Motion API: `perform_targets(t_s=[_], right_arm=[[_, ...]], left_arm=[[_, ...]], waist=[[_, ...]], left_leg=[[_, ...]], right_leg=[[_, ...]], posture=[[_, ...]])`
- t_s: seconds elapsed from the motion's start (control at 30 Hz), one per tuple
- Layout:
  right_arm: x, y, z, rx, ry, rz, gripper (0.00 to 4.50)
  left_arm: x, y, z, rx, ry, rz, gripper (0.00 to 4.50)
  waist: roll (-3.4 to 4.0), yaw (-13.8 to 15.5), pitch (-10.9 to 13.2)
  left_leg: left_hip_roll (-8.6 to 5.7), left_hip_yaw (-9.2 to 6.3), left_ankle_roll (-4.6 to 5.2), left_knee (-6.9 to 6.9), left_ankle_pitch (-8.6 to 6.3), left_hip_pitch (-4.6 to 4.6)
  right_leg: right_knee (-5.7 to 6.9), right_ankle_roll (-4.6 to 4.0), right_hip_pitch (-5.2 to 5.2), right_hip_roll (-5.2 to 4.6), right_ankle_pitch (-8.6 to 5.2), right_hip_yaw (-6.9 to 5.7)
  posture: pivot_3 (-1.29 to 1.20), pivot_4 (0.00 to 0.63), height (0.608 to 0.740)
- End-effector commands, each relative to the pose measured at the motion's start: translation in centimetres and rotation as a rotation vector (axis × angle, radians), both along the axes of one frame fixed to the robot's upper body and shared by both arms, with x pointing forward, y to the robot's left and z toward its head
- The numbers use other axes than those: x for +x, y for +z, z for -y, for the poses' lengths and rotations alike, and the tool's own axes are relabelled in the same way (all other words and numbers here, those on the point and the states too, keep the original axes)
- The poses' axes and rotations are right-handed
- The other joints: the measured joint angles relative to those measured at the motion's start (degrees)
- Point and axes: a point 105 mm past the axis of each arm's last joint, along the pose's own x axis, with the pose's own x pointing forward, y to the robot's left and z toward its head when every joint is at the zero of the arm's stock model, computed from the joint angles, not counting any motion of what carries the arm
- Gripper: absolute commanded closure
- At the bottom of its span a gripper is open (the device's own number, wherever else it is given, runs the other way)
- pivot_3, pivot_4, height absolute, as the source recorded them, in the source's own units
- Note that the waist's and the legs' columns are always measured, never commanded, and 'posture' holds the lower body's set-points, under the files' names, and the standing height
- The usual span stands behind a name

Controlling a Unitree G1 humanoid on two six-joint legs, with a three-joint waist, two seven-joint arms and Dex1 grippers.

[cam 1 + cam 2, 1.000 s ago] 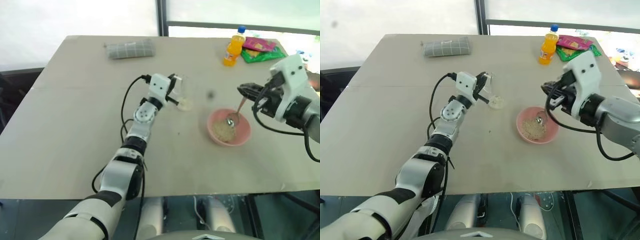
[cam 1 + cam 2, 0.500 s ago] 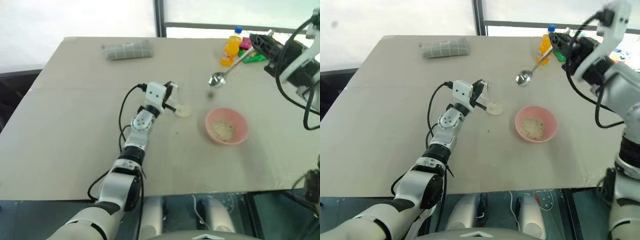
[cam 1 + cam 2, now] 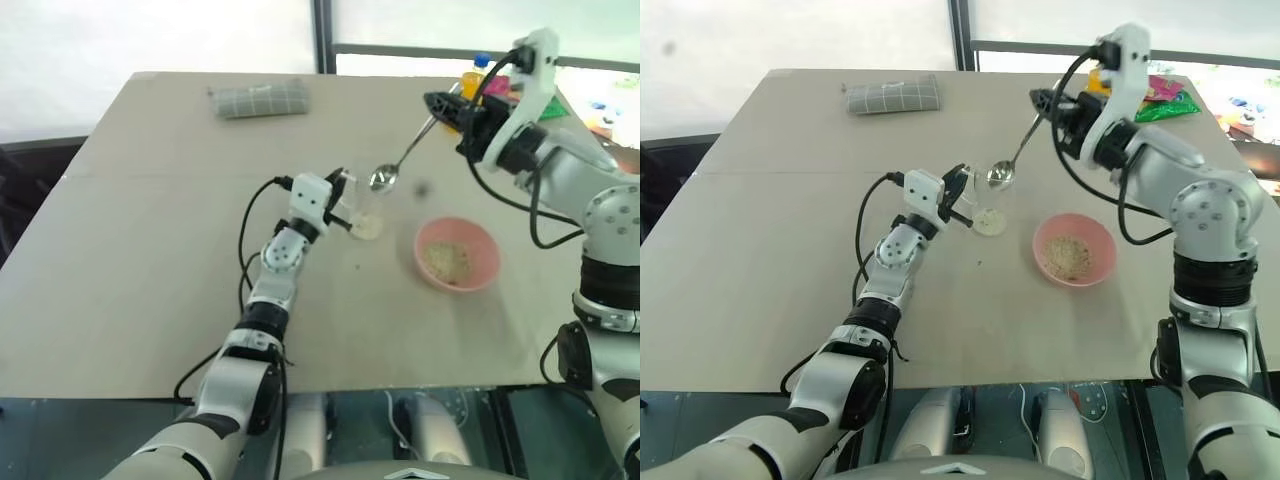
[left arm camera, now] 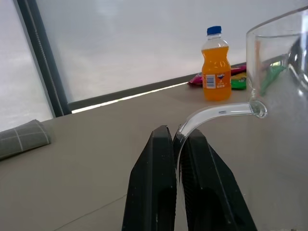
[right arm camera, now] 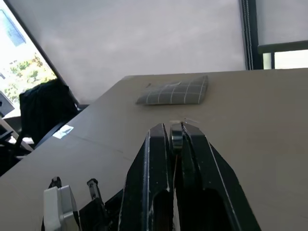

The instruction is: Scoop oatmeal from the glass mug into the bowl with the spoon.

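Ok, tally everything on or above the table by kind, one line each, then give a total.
Glass mug: 1
Spoon: 1
Pink bowl: 1
Orange drink bottle: 1
Grey checked cloth: 1
Snack packets, pink and green: 2
Total: 7

So my surface (image 3: 150, 260) is a plain beige tabletop with a seam line running across it. The pink bowl (image 3: 457, 254) with oatmeal (image 3: 447, 261) in it sits around 3 o'clock from center. The glass mug (image 3: 362, 205) stands near the middle, some flakes at its bottom. A folded grey checked cloth (image 3: 260, 99) lies at 11 o'clock, and an orange drink bottle (image 4: 215, 64) plus colourful packets (image 3: 520, 95) are at 1 o'clock.
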Motion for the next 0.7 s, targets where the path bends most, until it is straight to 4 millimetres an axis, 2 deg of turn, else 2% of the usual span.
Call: perform_targets(t_s=[0.03,0.2,0.33,0.4,0.47,0.57,0.7], right_arm=[[-0.1,0.7,-0.3,-0.005,-0.003,0.058,2.93],[0.9,1.6,0.4,-0.008,-0.099,0.138,0.44],[1.4,1.6,1.0,-0.006,-0.13,0.146,0.44],[1.4,1.4,1.0,-0.014,-0.13,0.146,0.4],[1.4,1.2,0.8,-0.019,-0.125,0.144,0.4],[1.3,1.0,0.6,-0.025,-0.119,0.144,0.4],[1.3,1.0,0.7,-0.024,-0.119,0.146,0.4]], left_arm=[[-0.3,1.0,-0.3,-0.04,0.026,0.059,4.5],[-0.4,0.4,-0.8,-0.031,0.036,0.056,4.5],[-0.5,0.0,-0.9,-0.025,0.032,0.053,4.5],[-0.5,-0.2,-0.8,-0.023,0.026,0.052,3.71],[-0.6,-0.3,-0.8,-0.02,0.025,0.053,3.13],[-0.7,-0.4,-0.9,-0.01,0.027,0.054,1.71],[-0.8,-0.7,-1.3,-0.007,0.029,0.046,1.71]], waist=[[0.0,0.0,0.0],[0.0,0.02,0.0],[0.0,-0.01,0.0],[0.0,-0.02,0.0],[0.01,-0.02,0.0],[0.01,-0.03,0.0],[0.01,-0.05,0.0]], left_leg=[[0.0,0.01,0.0,0.0,0.0,0.0],[-0.01,0.01,0.0,0.01,0.0,-0.01],[-0.01,0.01,-0.01,0.0,0.0,0.0],[-0.01,0.01,-0.01,0.0,0.0,0.0],[-0.01,0.01,-0.01,0.0,0.0,0.0],[-0.01,0.0,-0.01,0.0,0.0,0.0],[-0.01,0.0,-0.01,0.0,0.0,0.0]], right_leg=[[0.01,0.0,0.0,0.0,0.0,0.0],[0.0,0.0,0.0,-0.01,0.0,-0.01],[0.0,0.0,0.0,0.0,0.0,-0.01],[0.0,0.0,0.0,0.0,0.0,-0.01],[0.0,0.0,0.0,0.0,0.0,-0.01],[0.0,0.0,0.0,0.0,0.0,-0.01],[0.0,0.0,0.0,0.0,0.0,-0.02]], posture=[[0.0,0.15,0.718],[0.0,0.15,0.718],[0.0,0.15,0.718],[0.0,0.15,0.718],[0.0,0.15,0.718],[0.0,0.15,0.718],[0.0,0.15,0.718]])
